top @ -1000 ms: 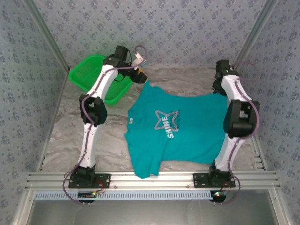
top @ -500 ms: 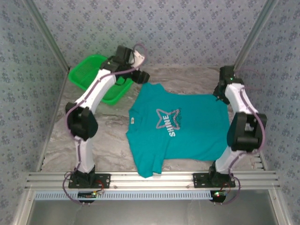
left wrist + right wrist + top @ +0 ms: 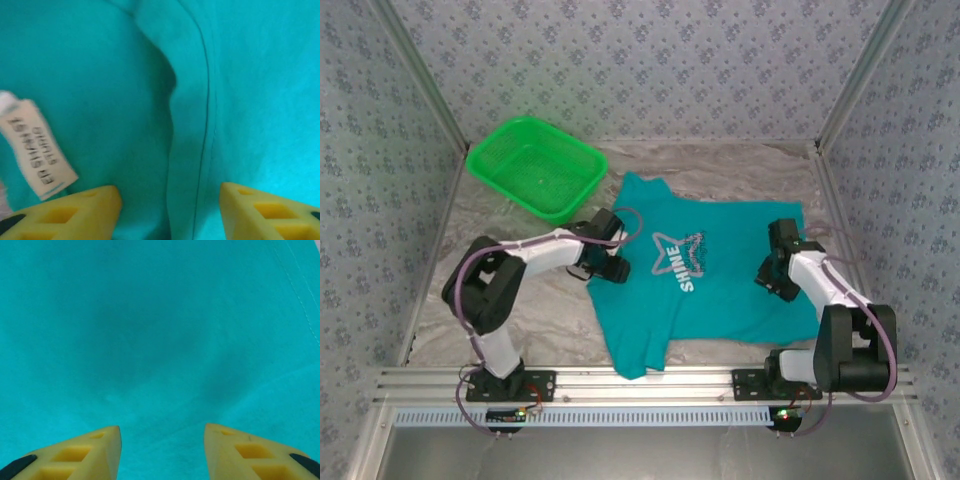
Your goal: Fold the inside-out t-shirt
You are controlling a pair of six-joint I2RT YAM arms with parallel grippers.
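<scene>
Both arms are bent low and drawn inward. Left tool (image 3: 170,200) and right tool (image 3: 162,440) are pointed down, jaws parted, nothing clamped.

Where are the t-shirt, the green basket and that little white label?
t-shirt (image 3: 730,290): top view, plain teal cloth beside the print.
green basket (image 3: 535,168): top view, its bare mesh floor.
white label (image 3: 37,147): left wrist view, middle of its printed face.
</scene>
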